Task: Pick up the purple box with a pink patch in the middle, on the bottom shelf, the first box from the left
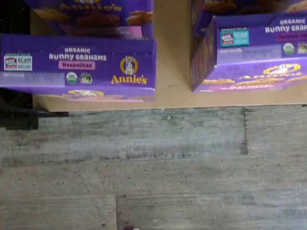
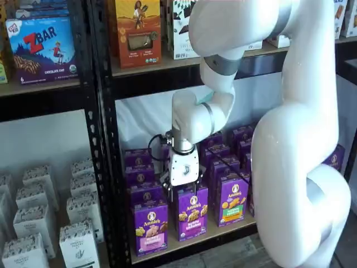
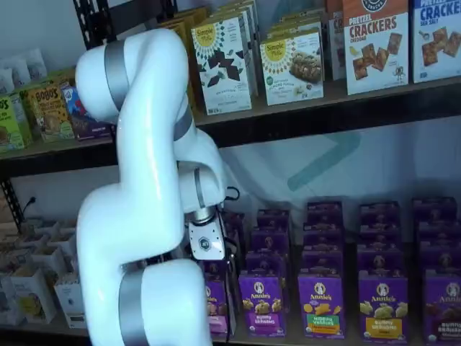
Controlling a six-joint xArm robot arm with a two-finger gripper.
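Fingers (image 2: 184,190) wide apart, empty, just above the purple box (image 2: 150,226) on the bottom shelf (image 2: 189,241).

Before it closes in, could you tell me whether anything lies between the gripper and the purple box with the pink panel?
Nothing: in a shelf view the gripper hangs just above the purple box and its neighbour, with only open air between.

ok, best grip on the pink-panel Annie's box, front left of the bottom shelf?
Take the purple box near its top, from above. It stands upright at the shelf's front edge, top free, gaps to the neighbouring rows, another box behind. Put the fingers on its two narrow sides. The gripper hangs just right of it.
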